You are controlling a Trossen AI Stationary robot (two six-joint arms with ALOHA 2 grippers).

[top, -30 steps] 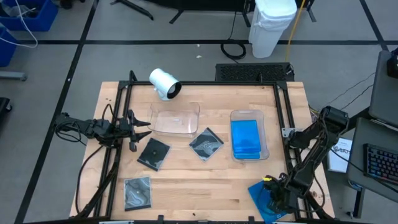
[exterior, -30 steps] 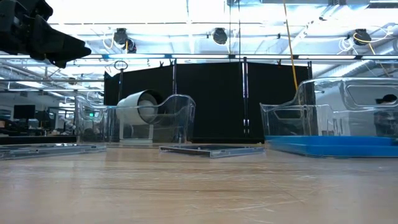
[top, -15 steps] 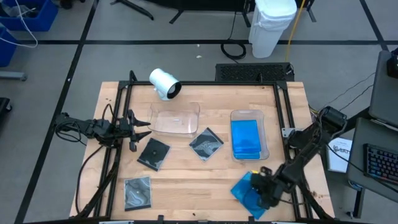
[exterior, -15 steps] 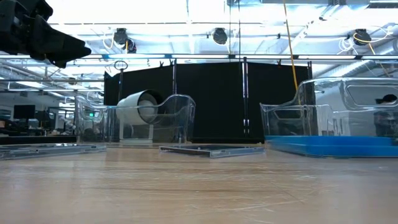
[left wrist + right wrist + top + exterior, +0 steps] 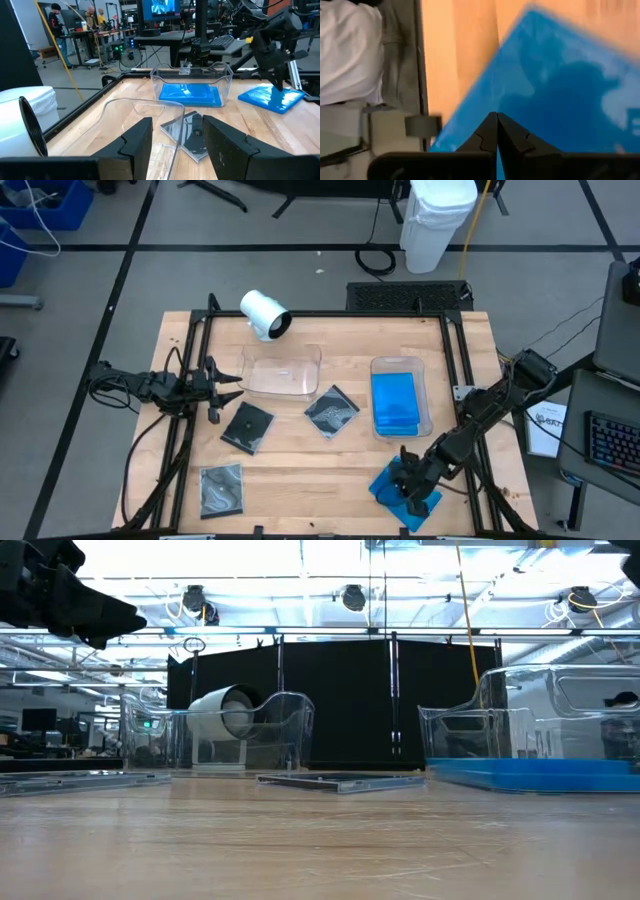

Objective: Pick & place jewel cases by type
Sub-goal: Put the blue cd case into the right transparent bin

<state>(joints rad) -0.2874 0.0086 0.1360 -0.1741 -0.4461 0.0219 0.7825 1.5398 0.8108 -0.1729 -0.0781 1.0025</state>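
I see a wooden table (image 5: pixel 300 470) on grey floor; lower right, my right gripper (image 5: pixel 412 492) is at a blue jewel case (image 5: pixel 392 486); left gripper (image 5: pixel 232 390) gapes, empty.

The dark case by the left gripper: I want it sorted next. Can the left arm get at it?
Probably yes. The dark case lies flat on bare table just ahead of the left gripper, whose fingers are open, with nothing on top; the empty tray sits beside, not between.

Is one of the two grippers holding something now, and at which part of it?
The shut right gripper is at the blue jewel case; whether it grips it, and at which part, cannot be told. The left gripper holds nothing.
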